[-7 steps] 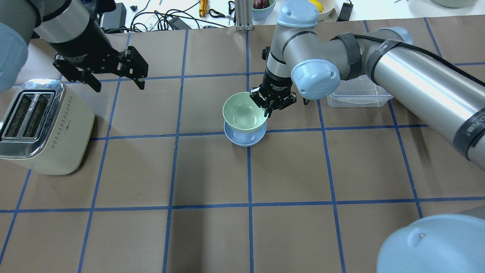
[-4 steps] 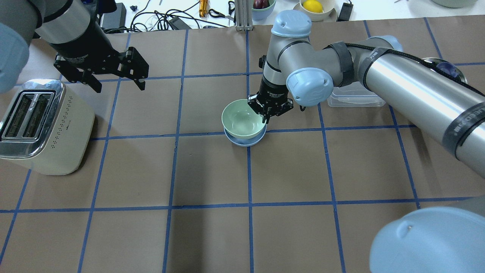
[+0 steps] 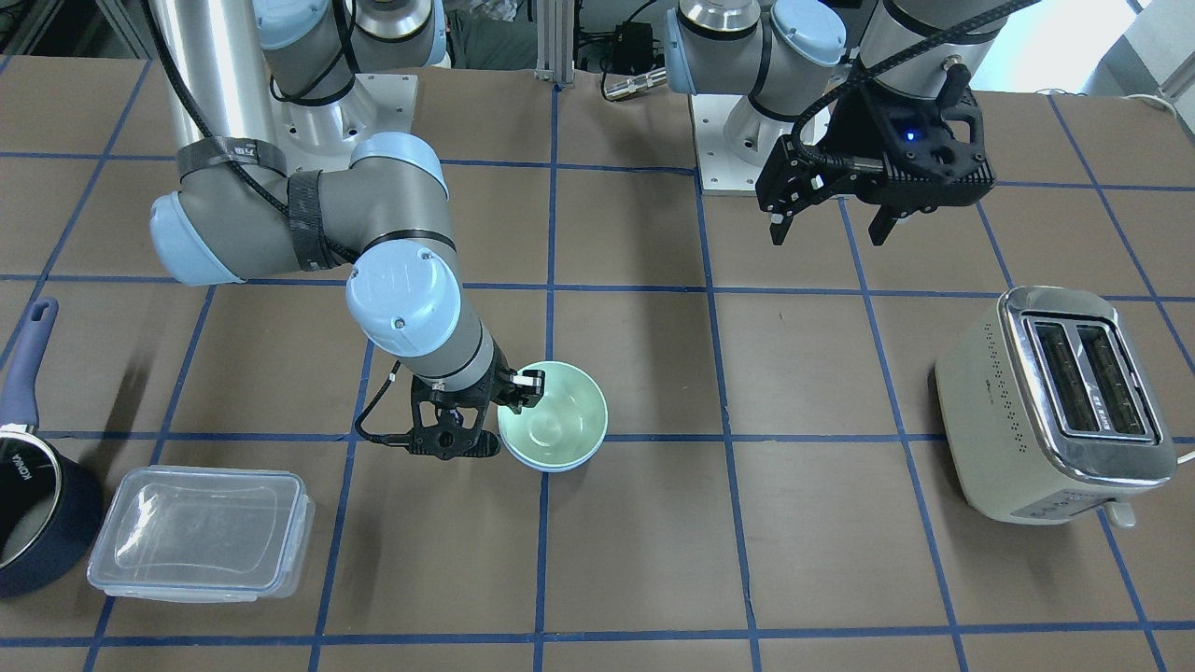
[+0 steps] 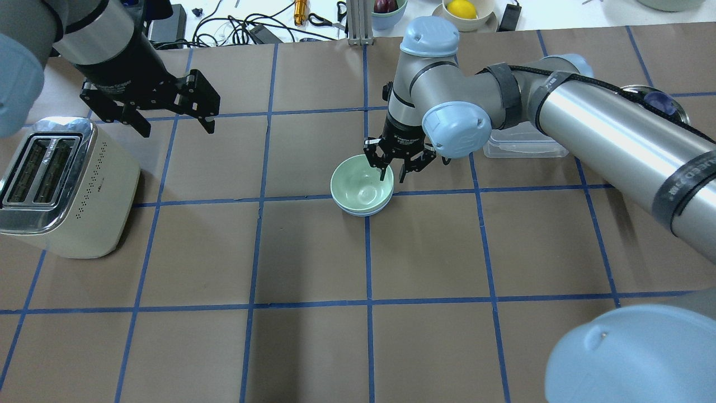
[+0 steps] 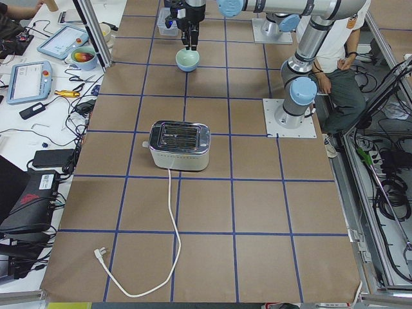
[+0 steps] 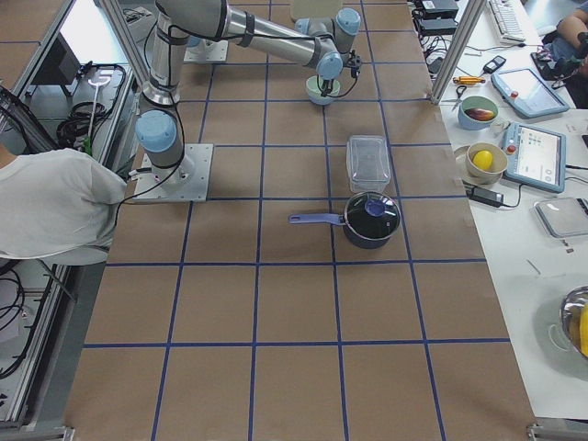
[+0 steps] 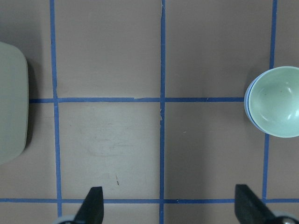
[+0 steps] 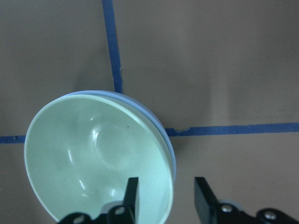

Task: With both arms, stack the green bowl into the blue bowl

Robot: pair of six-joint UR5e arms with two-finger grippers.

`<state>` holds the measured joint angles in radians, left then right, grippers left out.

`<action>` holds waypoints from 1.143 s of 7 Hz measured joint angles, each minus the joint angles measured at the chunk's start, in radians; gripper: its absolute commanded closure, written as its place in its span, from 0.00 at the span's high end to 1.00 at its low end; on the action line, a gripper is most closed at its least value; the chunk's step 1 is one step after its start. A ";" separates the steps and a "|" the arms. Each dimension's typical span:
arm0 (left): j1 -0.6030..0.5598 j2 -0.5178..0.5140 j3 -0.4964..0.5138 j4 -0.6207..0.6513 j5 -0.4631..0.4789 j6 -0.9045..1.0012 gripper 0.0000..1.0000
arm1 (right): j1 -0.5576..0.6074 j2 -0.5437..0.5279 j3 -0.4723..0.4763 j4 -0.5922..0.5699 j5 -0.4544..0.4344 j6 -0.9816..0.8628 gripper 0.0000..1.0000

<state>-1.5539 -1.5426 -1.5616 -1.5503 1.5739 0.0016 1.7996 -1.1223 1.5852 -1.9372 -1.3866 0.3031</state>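
Note:
The green bowl (image 4: 361,187) sits nested upright inside the blue bowl (image 4: 363,212), of which only a thin rim shows. Both also show in the front view, the green bowl (image 3: 551,420) above the blue bowl's rim (image 3: 551,466). My right gripper (image 4: 391,176) is open, with one finger inside and one outside the green bowl's far-right rim, as the right wrist view (image 8: 168,198) shows. My left gripper (image 4: 176,129) is open and empty, high above the table near the toaster, well left of the bowls. The left wrist view shows the green bowl (image 7: 278,100) at its right edge.
A cream toaster (image 4: 61,184) stands at the left edge. A clear plastic lidded container (image 3: 201,532) lies behind my right arm, with a dark blue saucepan (image 3: 28,504) beyond it. Cables and bowls of fruit lie past the table's far edge.
My right gripper lowered the green bowl down into the blue bowl, so it now sits nested, and the fingers opened off its rim. My left arm has not moved.

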 measured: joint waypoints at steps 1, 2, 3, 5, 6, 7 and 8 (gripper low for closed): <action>0.000 0.000 0.000 0.000 0.000 0.000 1.00 | -0.009 -0.013 -0.018 0.018 -0.003 -0.004 1.00; 0.000 0.000 0.000 0.000 0.000 0.000 1.00 | -0.022 -0.045 -0.053 0.077 -0.010 -0.010 1.00; 0.000 0.000 0.000 0.001 0.000 0.000 1.00 | -0.040 -0.097 -0.097 0.171 -0.014 -0.021 1.00; 0.000 0.000 0.000 0.001 0.000 0.000 1.00 | -0.064 -0.206 -0.165 0.287 -0.027 -0.051 1.00; 0.000 0.000 0.000 0.001 0.000 0.000 1.00 | -0.069 -0.247 -0.173 0.301 -0.041 -0.068 1.00; 0.000 -0.001 0.000 0.001 0.000 0.000 1.00 | -0.073 -0.281 -0.165 0.306 -0.049 -0.100 1.00; 0.000 -0.001 0.000 0.001 0.000 -0.001 1.00 | -0.075 -0.316 -0.130 0.307 -0.061 -0.143 1.00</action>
<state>-1.5539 -1.5432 -1.5616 -1.5493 1.5739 0.0008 1.7243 -1.4380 1.4554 -1.6305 -1.4477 0.1596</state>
